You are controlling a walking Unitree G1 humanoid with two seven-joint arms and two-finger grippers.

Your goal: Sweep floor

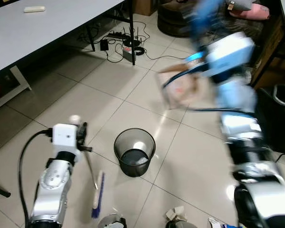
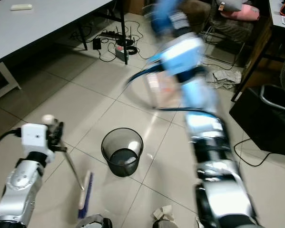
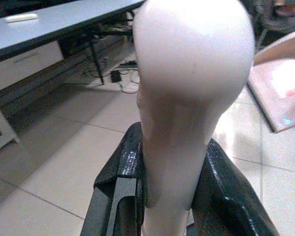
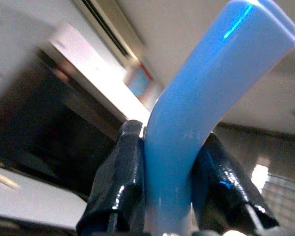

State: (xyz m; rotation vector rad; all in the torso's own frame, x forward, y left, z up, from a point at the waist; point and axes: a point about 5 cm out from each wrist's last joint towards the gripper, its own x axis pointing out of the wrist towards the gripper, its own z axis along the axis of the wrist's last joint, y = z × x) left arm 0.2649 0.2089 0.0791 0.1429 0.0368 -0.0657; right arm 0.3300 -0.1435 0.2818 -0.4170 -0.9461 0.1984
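My left gripper (image 1: 80,131) is shut on the pale rounded top of a broom handle (image 3: 186,73), low at my left. The thin shaft slants down to the blue-bristled broom head (image 1: 98,195), which rests on the tiled floor. My right gripper (image 4: 169,164) is shut on the blue handle (image 4: 196,98) of a dustpan. That arm is raised high and blurred, and the pinkish dustpan (image 1: 180,88) hangs tilted above the floor, beyond a black mesh waste bin (image 1: 134,152). Crumpled paper (image 1: 176,213) lies on the tiles near my feet.
A white table (image 1: 37,28) runs along the far left, with a power strip and cables (image 1: 125,45) beneath its leg. A black box (image 1: 275,123) and dark furniture stand at the right. Open tiles lie between the table and the bin.
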